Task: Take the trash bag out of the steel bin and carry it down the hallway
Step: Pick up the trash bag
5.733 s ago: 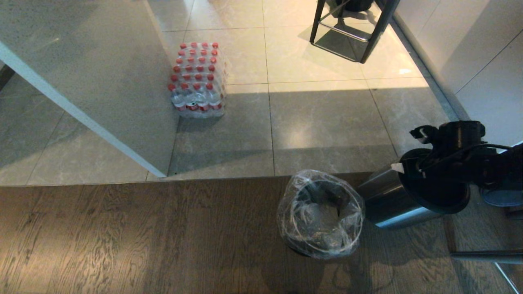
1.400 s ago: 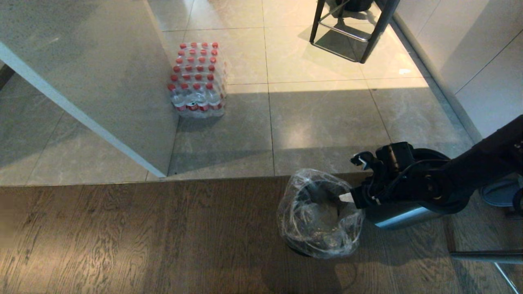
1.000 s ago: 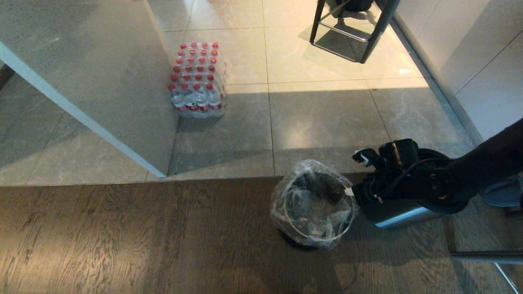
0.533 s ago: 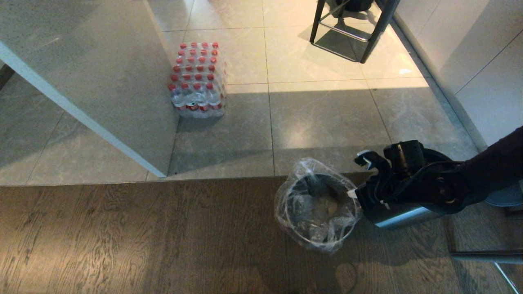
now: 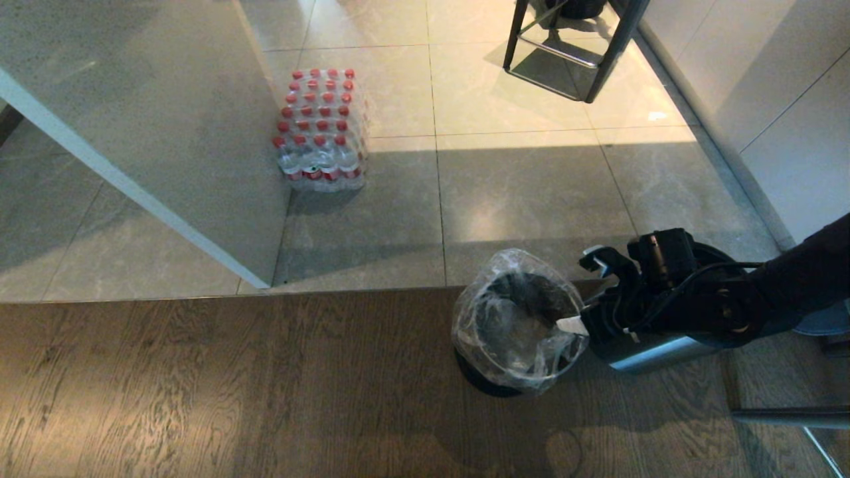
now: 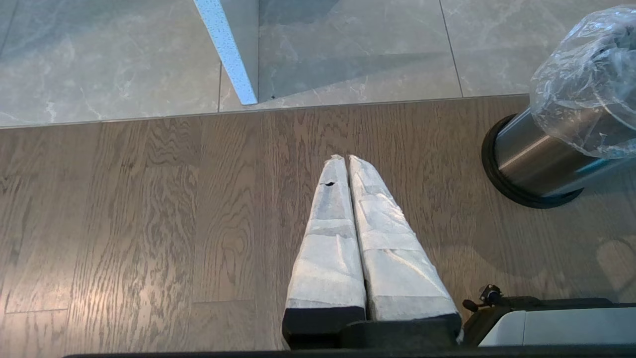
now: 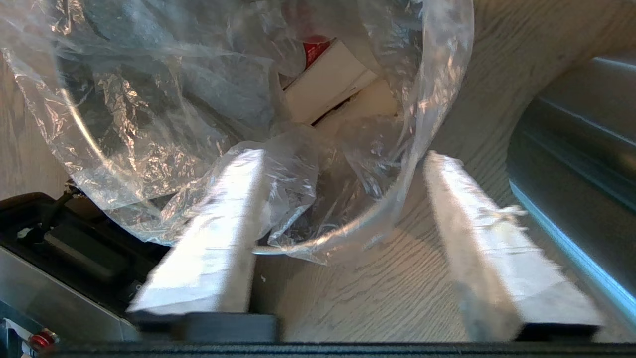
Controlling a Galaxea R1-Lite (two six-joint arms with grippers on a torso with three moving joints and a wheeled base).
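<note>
Wood floor: trash bag [image 7: 208,114] rim between right tool [image 7: 343,164] (spread).

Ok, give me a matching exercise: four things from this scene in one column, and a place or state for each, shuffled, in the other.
Things:
1. trash bag
2. right gripper
3. left gripper
4. pack of red-capped bottles

Places or states:
A. shut, over the wood-plank floor
B. standing on the grey tiles
C. lining the steel bin
D. open, at the bag's rim

Pairs: 1-C, 2-D, 3-A, 4-B
</note>
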